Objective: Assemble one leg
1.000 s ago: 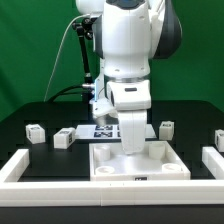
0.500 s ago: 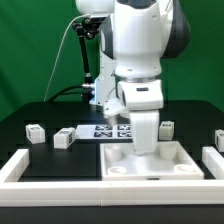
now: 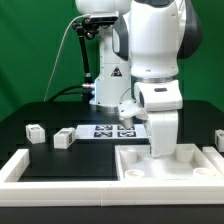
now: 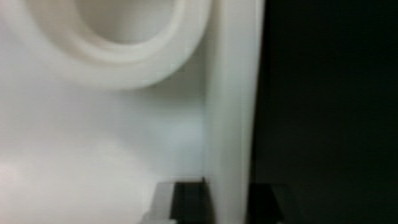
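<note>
Here, leg [image 3: 35,132], small white cube, tagged face, hand [image 3: 163,150] clamping tray [image 3: 170,178]

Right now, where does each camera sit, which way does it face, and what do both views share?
Exterior view: off the arm, across the table from the base, slightly above the tabletop, facing the arm. It shows the arm down to the gripper, plus the white tray piece, marker board and a leg.
Wrist view: on the wrist, looking along the fingers, very close and blurred. It shows the tray's round recess and dark fingertips pinching its wall.
Shared: gripper and white tray piece.
</note>
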Robot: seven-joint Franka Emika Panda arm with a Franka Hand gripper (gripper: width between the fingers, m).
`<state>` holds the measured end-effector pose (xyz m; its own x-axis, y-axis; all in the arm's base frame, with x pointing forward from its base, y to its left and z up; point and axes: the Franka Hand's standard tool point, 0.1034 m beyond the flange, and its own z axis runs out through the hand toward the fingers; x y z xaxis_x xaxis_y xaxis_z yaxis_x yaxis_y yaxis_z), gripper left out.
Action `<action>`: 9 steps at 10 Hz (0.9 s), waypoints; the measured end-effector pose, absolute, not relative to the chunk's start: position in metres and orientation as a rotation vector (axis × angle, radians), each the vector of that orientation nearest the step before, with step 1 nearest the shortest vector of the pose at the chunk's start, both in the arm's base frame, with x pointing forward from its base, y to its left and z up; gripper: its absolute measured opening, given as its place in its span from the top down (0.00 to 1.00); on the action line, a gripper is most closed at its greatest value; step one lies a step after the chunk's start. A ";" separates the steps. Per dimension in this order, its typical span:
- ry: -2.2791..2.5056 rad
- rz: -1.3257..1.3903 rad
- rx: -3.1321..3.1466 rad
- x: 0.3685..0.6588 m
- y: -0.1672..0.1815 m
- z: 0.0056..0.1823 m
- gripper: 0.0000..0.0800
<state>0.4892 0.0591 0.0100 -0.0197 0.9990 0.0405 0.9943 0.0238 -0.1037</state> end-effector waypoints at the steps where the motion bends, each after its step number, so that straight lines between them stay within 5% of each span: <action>1: -2.159 0.068 -2.140 0.490 0.065 0.010 0.91; 6: -2.154 0.069 -2.145 0.490 0.065 0.010 0.91; 7: -2.154 0.069 -2.145 0.490 0.064 0.010 0.66; 8: -2.154 0.069 -2.146 0.490 0.064 0.010 0.66; 9: -2.153 0.069 -2.146 0.490 0.064 0.010 0.45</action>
<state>0.4899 0.0642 0.0100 -0.0014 0.9992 0.0394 0.9947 0.0055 -0.1030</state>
